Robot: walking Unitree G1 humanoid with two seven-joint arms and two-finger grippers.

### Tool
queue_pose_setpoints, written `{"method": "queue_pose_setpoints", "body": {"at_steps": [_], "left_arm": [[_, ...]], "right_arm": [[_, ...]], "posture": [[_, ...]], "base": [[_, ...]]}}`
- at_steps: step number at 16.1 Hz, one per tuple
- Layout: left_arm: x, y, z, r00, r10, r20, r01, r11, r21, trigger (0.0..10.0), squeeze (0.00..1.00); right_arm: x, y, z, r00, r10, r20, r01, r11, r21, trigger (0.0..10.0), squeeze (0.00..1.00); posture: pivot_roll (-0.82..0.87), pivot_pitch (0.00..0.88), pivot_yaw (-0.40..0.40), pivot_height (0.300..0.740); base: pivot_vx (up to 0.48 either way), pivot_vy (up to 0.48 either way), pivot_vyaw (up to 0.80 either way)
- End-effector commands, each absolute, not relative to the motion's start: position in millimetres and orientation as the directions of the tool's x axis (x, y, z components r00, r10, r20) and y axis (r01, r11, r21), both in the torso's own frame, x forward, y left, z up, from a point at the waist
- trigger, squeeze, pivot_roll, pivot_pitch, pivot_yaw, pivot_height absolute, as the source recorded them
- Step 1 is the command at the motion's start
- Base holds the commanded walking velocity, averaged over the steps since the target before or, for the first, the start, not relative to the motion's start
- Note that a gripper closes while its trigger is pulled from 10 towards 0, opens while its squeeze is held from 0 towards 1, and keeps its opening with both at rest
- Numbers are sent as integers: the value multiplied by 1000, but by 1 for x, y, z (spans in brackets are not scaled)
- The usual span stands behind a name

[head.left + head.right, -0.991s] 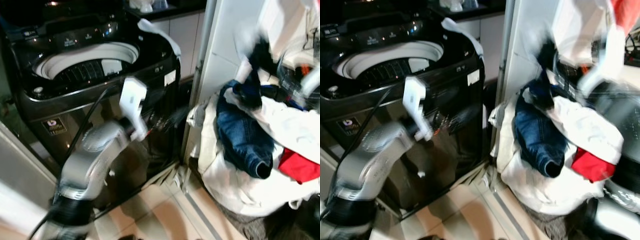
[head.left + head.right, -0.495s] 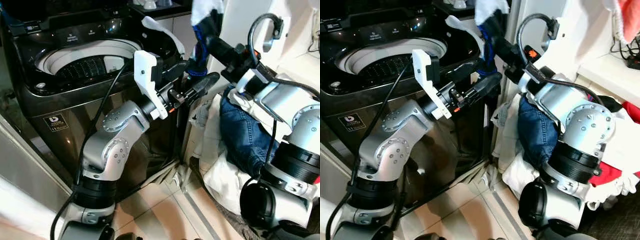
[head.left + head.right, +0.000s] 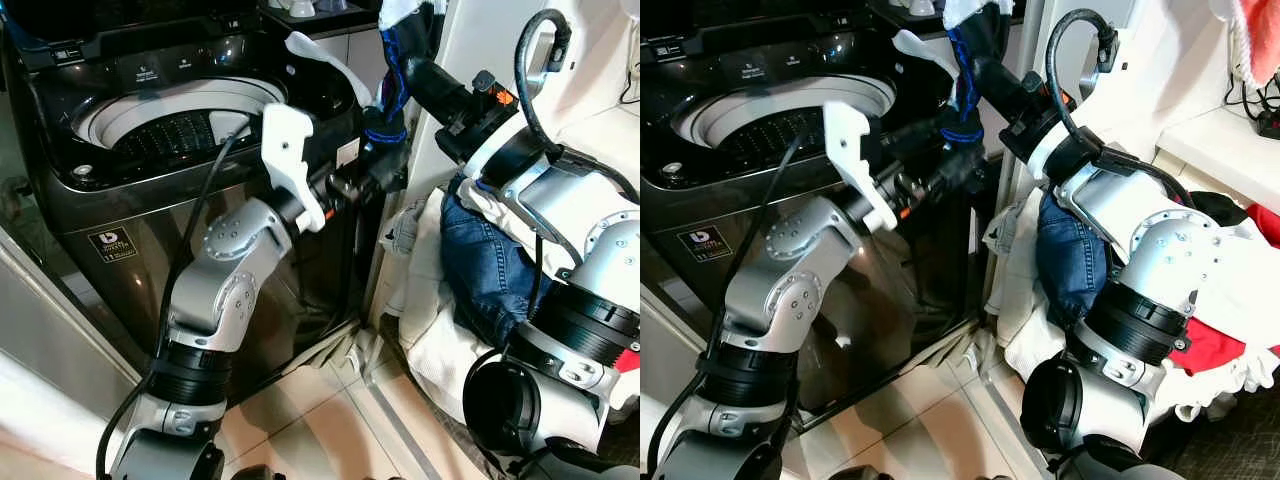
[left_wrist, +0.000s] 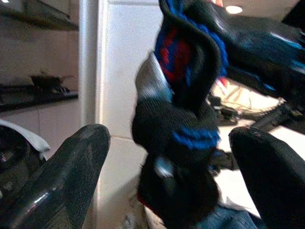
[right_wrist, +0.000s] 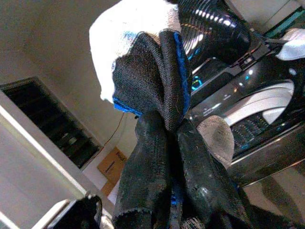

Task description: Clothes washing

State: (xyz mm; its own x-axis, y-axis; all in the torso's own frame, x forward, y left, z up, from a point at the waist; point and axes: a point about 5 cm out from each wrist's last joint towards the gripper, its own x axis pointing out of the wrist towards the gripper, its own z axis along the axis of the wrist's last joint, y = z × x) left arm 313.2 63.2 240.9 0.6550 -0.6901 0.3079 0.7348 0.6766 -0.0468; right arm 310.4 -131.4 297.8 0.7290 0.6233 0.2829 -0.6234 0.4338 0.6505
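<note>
Left eye view: washing machine [image 3: 180, 140] beside laundry pile [image 3: 480, 270].

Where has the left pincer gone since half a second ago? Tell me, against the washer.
Yes. The left pincer moved up toward the washer top corner, closing on the dark garment that the right pincer holds.

Dark sock [image 3: 393, 75] in right pincer [image 3: 415, 60], beside open washer [image 3: 180, 120].

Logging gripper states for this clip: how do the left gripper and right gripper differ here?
The right gripper is shut on the black-and-blue garment, lifting it; the left gripper is open, its fingers either side of the hanging cloth. Both sit by the washing machine.
</note>
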Motion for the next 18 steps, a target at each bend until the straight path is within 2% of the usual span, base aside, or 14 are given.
{"method": "queue_pose_setpoints", "body": {"at_steps": [1,4,7,10,12,13,14,15,18], "left_arm": [[316,64,246,657,-675,335,726,686,-42,10000,0],[310,58,246,594,-721,357,775,632,-12,10000,0],[308,56,243,582,-735,348,787,616,-13,10000,0],[308,55,238,584,-743,327,787,617,-2,10000,0],[313,57,234,625,-724,291,756,655,5,10000,0],[315,58,233,635,-717,288,750,662,-7,9608,0],[316,60,234,641,-711,290,746,666,-17,2078,0],[317,62,234,647,-704,294,743,669,-34,0,0],[320,65,235,665,-682,306,727,684,-54,0,0]], "right_arm": [[306,-130,301,718,634,287,-637,434,637,0,0],[303,-126,297,712,649,270,-632,424,648,0,0],[302,-122,297,698,662,274,-638,402,656,0,0],[299,-116,298,680,677,282,-648,375,663,0,0],[297,-114,297,676,683,277,-646,368,669,0,0],[296,-114,297,676,683,277,-645,367,671,0,0],[296,-113,297,677,682,276,-643,366,673,0,0],[295,-113,297,678,682,273,-641,368,673,0,0],[295,-113,297,679,683,269,-640,371,673,0,0]], "posture": [[-13,0,-6,740],[-12,0,-6,740],[-11,0,-7,740],[-11,0,-5,740],[-11,0,-5,740],[-11,0,-5,740],[-11,0,-4,740],[-13,0,-2,740],[-13,0,-2,740]], "base": [[0,0,0],[0,0,0],[0,0,0],[0,0,0],[0,0,0],[0,0,0],[0,0,0],[0,0,0],[0,0,0]]}}
